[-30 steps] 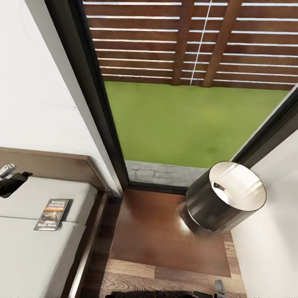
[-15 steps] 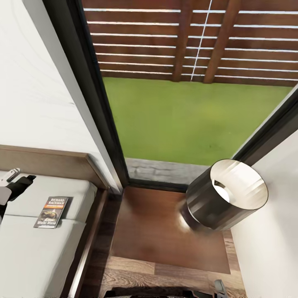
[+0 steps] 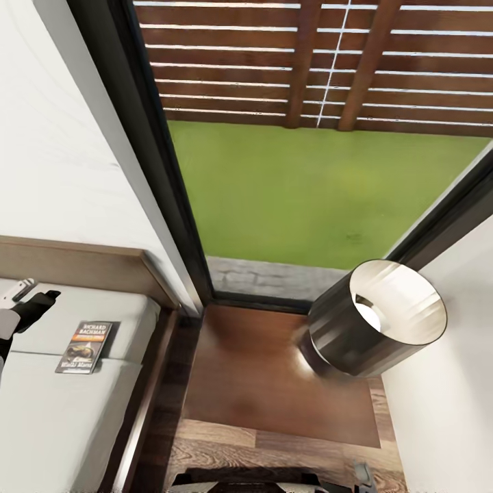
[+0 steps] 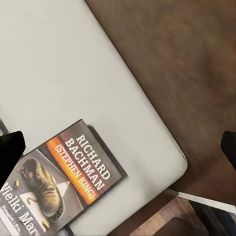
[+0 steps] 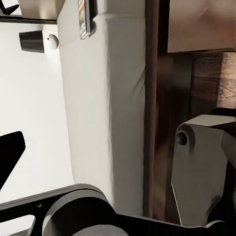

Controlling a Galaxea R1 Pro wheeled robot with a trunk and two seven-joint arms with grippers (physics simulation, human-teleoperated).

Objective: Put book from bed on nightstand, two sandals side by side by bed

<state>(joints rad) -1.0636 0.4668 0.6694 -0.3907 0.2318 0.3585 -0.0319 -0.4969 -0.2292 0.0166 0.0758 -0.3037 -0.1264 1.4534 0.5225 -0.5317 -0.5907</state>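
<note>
On the bed (image 3: 68, 411), nothing of the task is yet done.
The book (image 3: 85, 346) is seen lying flat on the mattress near its corner, ungrasped, with the left hand (image 3: 27, 299) held wide open just beside it. The nightstand (image 3: 274, 383), bearing a lamp (image 3: 373, 322), is left bare for it. The right hand is spread open.
</note>
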